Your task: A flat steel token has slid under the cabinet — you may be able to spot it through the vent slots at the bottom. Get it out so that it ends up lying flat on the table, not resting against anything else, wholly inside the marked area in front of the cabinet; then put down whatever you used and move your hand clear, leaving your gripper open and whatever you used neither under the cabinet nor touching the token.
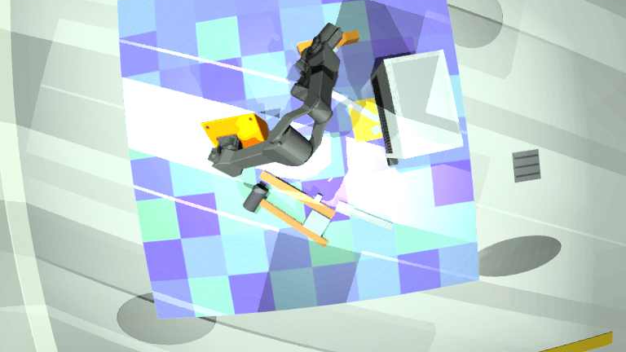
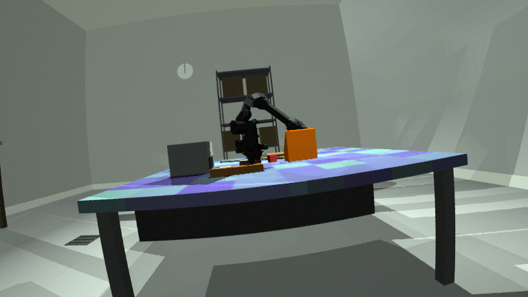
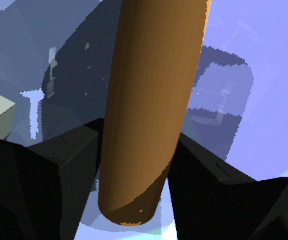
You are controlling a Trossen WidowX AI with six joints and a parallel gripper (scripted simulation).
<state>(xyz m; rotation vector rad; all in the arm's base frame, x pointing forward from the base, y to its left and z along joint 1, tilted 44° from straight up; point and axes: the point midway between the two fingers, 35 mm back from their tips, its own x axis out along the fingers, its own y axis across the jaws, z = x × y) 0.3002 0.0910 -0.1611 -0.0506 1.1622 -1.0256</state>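
Note:
My gripper (image 2: 254, 160) (image 3: 137, 132) is shut on a rounded wooden handle (image 3: 146, 90), whose near end shows below the fingers in the wrist view; the arm hides much of the grip in the top view. A thin pale rod (image 1: 367, 112) shows past the arm and reaches the cabinet's slotted front. The white-grey cabinet (image 1: 420, 103) (image 2: 188, 159) stands at the right in the top view. The yellow marked area (image 1: 361, 120) lies before it. A small pale piece (image 1: 376, 129) lies there near the slots; I cannot tell whether it is the token.
An orange bar (image 1: 350, 37) (image 2: 237, 170) lies beyond the gripper. The orange box (image 1: 231, 125) (image 2: 301, 144) stands under the arm's base. A red cube (image 2: 271, 157), a mallet (image 1: 255, 197), a wooden stick (image 1: 295, 192) and a flat pale tool (image 1: 369, 217) lie on the table (image 1: 179, 295).

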